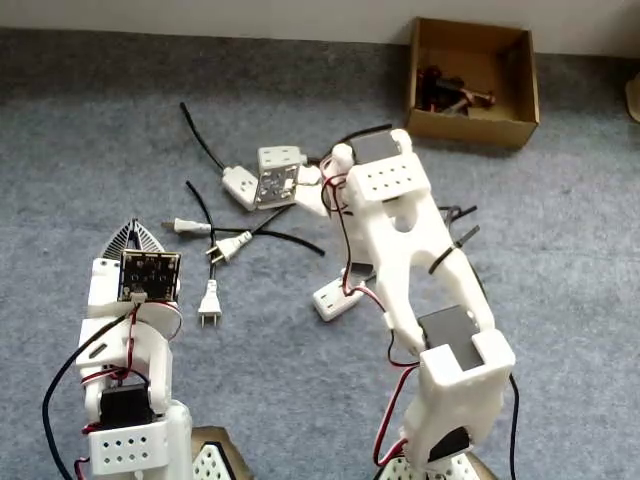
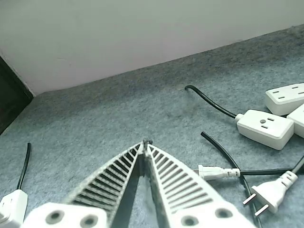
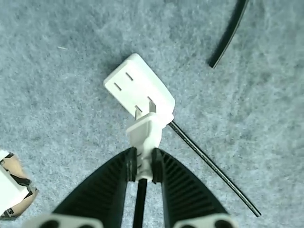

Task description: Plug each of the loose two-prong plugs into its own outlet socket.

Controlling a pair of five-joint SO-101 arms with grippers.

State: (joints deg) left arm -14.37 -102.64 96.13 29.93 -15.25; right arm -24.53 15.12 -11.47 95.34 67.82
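We had the right gripper clamped on a plug, prongs just touching the socket block. Next we'd probably need a straight push. The left gripper sat closed, empty.

The bench wears rough, matt grey cloth. The plug and socket are smooth white plastic, the prongs bare metal. The cord is matt black. At one o'clock, a box of dull brown cardboard. The right end effector is ribbed black plastic.
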